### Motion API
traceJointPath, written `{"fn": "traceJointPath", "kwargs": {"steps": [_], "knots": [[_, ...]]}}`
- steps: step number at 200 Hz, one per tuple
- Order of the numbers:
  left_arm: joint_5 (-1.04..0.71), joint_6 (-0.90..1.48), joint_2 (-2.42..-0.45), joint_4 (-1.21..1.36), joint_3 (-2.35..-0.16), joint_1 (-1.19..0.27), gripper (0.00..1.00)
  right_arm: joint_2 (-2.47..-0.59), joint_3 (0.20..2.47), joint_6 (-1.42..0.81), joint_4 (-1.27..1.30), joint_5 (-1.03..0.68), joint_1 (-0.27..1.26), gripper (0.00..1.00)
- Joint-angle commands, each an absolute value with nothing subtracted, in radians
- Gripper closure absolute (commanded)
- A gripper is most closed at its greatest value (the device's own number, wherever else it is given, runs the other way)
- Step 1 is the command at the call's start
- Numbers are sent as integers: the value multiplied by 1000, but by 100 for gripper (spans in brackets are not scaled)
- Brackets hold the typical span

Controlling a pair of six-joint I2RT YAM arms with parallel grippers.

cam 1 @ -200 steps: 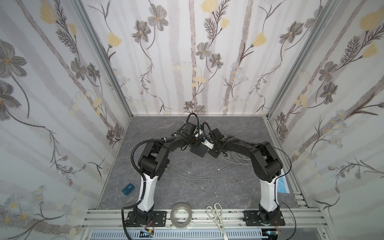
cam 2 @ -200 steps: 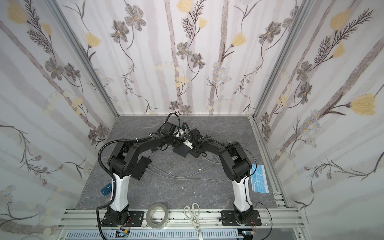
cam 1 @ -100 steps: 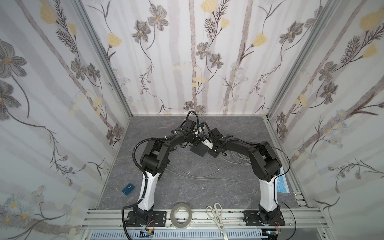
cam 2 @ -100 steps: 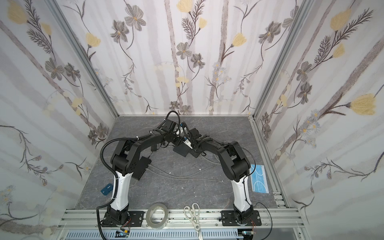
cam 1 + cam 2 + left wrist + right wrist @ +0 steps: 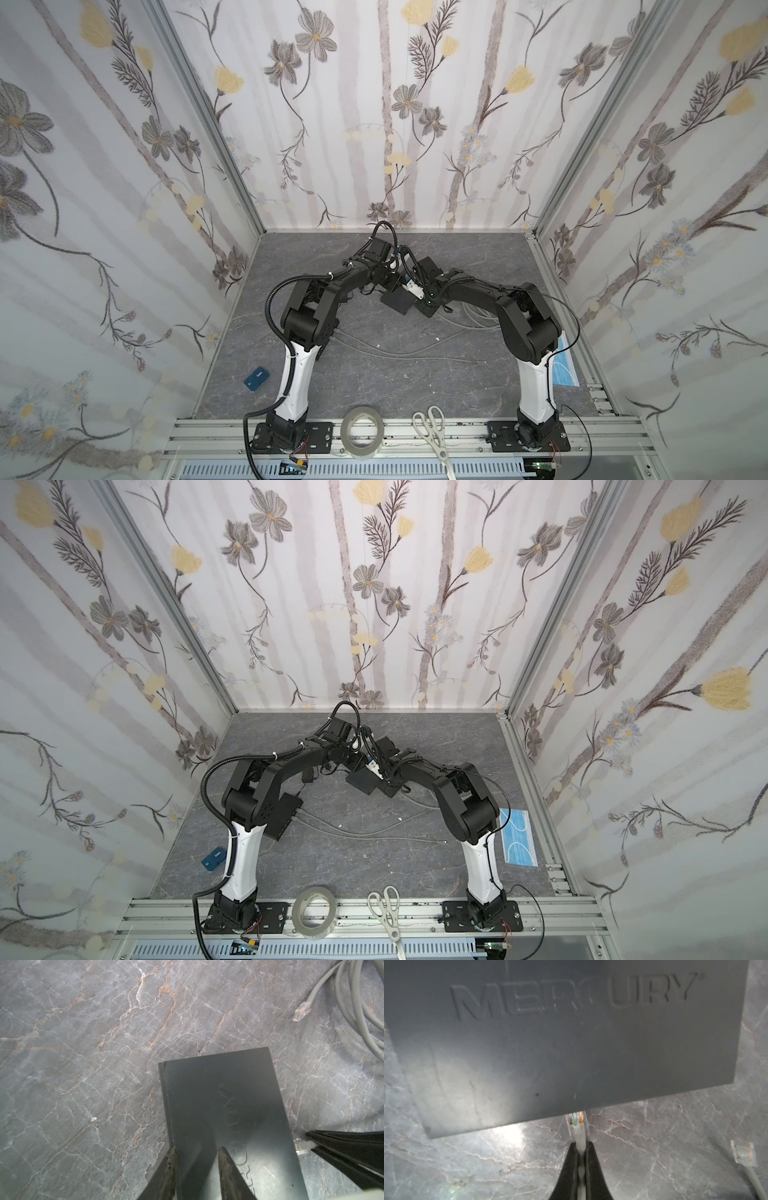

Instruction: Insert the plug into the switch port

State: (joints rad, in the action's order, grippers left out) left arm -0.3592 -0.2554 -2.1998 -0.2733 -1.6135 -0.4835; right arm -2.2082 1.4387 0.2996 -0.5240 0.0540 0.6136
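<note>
Hardly anything shifted vs 1 sec earlier: both arms stayed meeting over the switch (image 5: 398, 300) at the far middle of the table (image 5: 415, 374). The left arm's elbow sat only a touch differently, and the switch itself hadn't moved. Switch was dark grey, embossed lettering facing up.

Left gripper (image 5: 197, 1150) was partway open, reaching onto the switch from above. One fingertip sat at the switch's side edge, the other on its top face, w/ bare switch top showing btwn them. Nothing was clamped btwn the tips; couldn't tell how hard they pressed.

Right gripper (image 5: 582, 1145) was closed tight on the rear of the plug (image 5: 576, 1123), right where its grey lead left it. Plug pointed straight at the switch, nose tucked under the switch's edge on the port side. Ports themselves were hidden, so couldn't judge how deep it sat. In the left wrist view the plug touched the switch's side.

Elsewhere:
- A spare plug (image 5: 301, 1011) lay loose on the table, well apart from the switch, w/ cable loops (image 5: 353, 991) near it.
- Tape roll (image 5: 362, 432) and scissors (image 5: 432, 432) sat on the front rail, far from the switch, btwn the arm bases.
- Small blue box (image 5: 256, 378) lay well to the switch's front-left.
- Face mask (image 5: 517, 837) lay well to its front-right.
</note>
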Motion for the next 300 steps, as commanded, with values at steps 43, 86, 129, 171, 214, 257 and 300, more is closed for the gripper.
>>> {"fn": "traceJointPath", "kwargs": {"steps": [43,86,129,171,214,257,300], "knots": [[-393,-249,-2212,-325,-1612,-491,65,-2214,1449,277,-364,-88,665,100],[-392,-249,-2215,-329,-1617,-492,65,-2195,1438,285,-350,-89,666,100],[-392,-248,-2217,-331,-1618,-491,65,-2195,1437,281,-327,-125,666,100],[-393,-247,-2218,-334,-1621,-491,65,-2175,1427,272,-305,-161,668,100],[-394,-249,-2218,-335,-1621,-492,65,-2172,1424,266,-290,-92,664,100],[-393,-249,-2217,-337,-1623,-491,65,-2148,1415,259,-271,-87,666,100],[-393,-249,-2220,-338,-1624,-491,65,-2116,1394,258,-259,-84,664,100]]}}
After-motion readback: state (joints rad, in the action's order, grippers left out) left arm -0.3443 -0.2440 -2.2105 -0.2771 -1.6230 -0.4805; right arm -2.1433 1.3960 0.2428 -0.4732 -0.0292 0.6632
